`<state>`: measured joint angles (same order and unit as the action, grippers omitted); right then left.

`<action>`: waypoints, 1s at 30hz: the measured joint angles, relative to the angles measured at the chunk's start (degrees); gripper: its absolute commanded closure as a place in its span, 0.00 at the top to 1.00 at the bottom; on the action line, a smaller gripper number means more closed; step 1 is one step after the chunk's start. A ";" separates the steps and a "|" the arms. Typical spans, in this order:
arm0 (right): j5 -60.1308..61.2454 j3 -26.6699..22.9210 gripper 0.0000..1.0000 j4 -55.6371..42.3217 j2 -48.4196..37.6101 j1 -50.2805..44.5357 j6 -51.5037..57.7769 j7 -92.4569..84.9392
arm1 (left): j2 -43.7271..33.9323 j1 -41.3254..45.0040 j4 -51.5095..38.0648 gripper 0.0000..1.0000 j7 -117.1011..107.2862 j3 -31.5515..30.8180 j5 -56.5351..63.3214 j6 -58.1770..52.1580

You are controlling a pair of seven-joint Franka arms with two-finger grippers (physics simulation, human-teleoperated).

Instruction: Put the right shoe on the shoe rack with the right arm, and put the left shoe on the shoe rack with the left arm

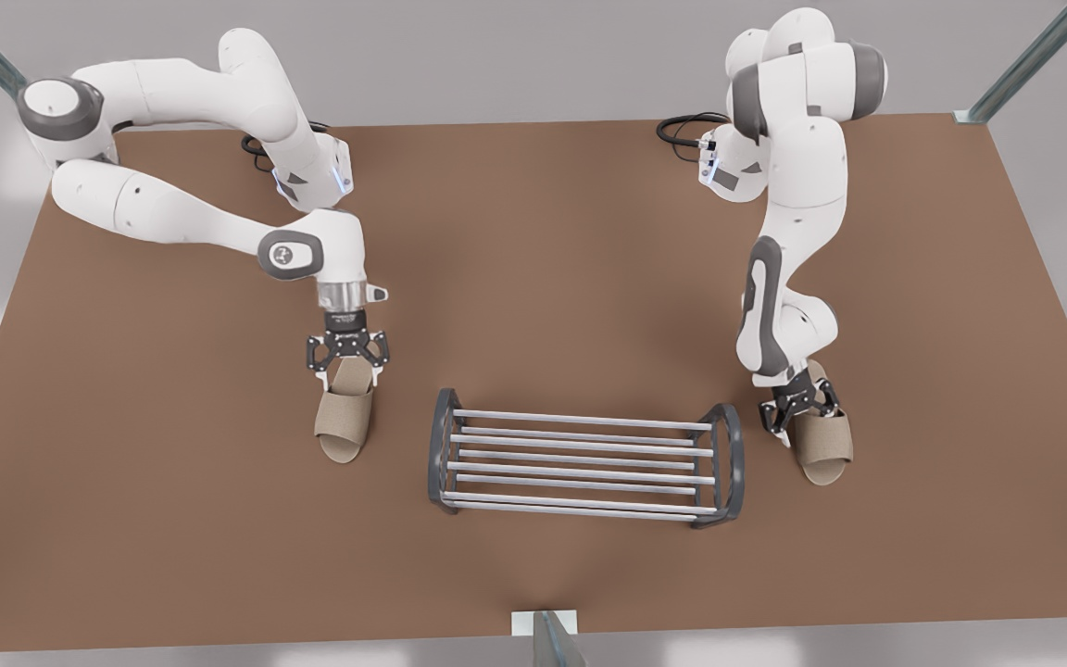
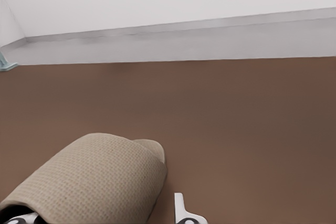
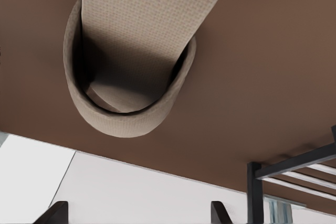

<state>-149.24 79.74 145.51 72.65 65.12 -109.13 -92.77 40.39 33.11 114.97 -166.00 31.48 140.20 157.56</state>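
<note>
Right end effector (image 1: pixel 345 366) wide over right shoe (image 1: pixel 344 428), left end effector (image 1: pixel 797 417) wide over left shoe (image 1: pixel 827 451)

White arms (image 1: pixel 172 213), grey joints, black cables (image 1: pixel 682 125)

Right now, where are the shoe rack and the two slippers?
shoe rack (image 1: pixel 580 471): front view, middle of the silver bars.
right shoe (image 1: pixel 342 428): front view, upper band.
left shoe (image 1: pixel 825 445): front view, upper band.
</note>
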 measured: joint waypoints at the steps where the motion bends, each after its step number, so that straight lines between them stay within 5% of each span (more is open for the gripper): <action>1: -0.70 -0.53 1.00 0.11 0.50 -0.73 1.75 0.48 | 0.12 -0.03 -0.04 1.00 0.00 -0.14 -0.01 0.01; 5: -3.09 -4.09 1.00 1.22 2.48 -3.22 7.68 2.95 | 0.36 -0.07 -0.15 1.00 0.00 -0.29 -0.02 0.05; 14: -7.43 -9.29 1.00 0.67 4.69 -7.08 13.55 10.08 | -0.70 0.32 -0.25 0.70 0.00 -0.15 -0.21 0.20; 15: -7.76 -9.47 1.00 0.36 4.81 -7.40 13.80 10.88 | -0.79 0.35 -0.24 0.66 0.00 -0.14 -0.22 0.22; 17: -8.20 -9.76 1.00 -0.12 4.90 -8.01 14.20 12.45 | -0.85 0.30 -0.22 0.38 0.00 -0.12 -0.29 0.30; 20: -8.58 -9.95 1.00 -0.68 4.97 -8.72 14.59 14.56 | -0.87 0.21 -0.20 0.24 0.00 -0.11 -0.34 0.51; 30: -9.30 -10.49 1.00 -5.06 5.25 -11.87 15.06 19.51 | -11.91 0.18 -1.67 0.21 0.00 0.92 -0.45 7.23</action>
<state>-158.53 69.25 140.45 77.90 53.25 -94.07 -73.26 28.48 33.30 113.30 -166.00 32.40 139.76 164.79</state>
